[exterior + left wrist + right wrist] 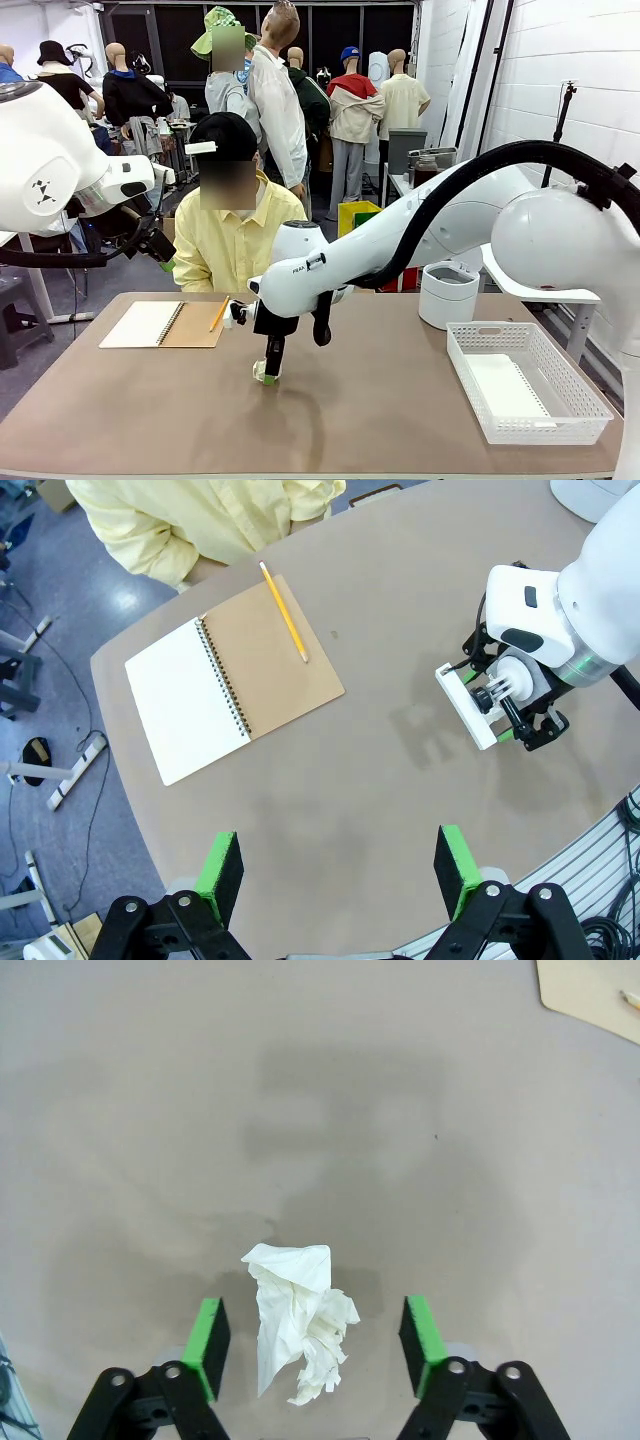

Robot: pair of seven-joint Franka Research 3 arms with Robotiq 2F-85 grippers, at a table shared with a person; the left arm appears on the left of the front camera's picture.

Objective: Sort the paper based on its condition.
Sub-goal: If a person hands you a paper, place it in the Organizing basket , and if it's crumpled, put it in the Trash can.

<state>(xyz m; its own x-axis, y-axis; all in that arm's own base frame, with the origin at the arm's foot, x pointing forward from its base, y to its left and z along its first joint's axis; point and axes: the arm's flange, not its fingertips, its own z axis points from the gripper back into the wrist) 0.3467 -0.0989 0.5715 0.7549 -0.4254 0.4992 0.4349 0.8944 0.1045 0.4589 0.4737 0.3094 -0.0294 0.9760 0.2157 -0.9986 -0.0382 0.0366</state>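
A crumpled wad of white paper [293, 1312] lies on the brown table [380, 410]. My right gripper [316, 1340] is down at the table with the wad between its green pads, one pad on each side and a gap to both; the jaws are open. From the front, that gripper [267, 372] points straight down near the table's middle, with a bit of the paper [260, 374] at its tips. A flat white sheet of paper [505, 388] lies in the white basket [580, 372]. My left gripper [338, 872] hangs open and empty high above the table's left side.
An open spiral notebook [225, 680] with a yellow pencil [284, 625] on it lies at the far left, in front of a seated person in a yellow shirt [235, 245]. A round white bin [449, 293] stands behind the basket at the right.
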